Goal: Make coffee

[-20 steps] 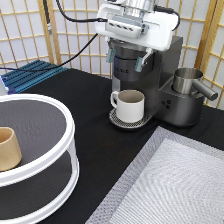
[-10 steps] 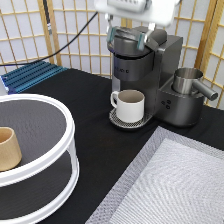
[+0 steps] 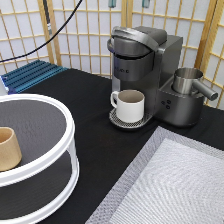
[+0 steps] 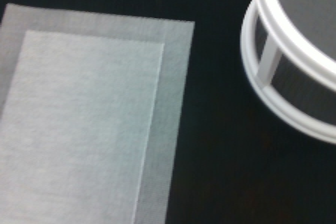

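exterior view angled down across table, wrist view overhead, both sharing grey mat [image 3: 175, 185] and white stand [image 4: 292, 75]

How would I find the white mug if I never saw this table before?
Look for the dark coffee machine near the exterior view's top, on the black table. The mug stands under its spout, on the round drip tray. It is white with a handle, unlike the tan handleless cup on the white round shelf at the left. The end effector is only just in view, its fingertips at the exterior view's top edge.
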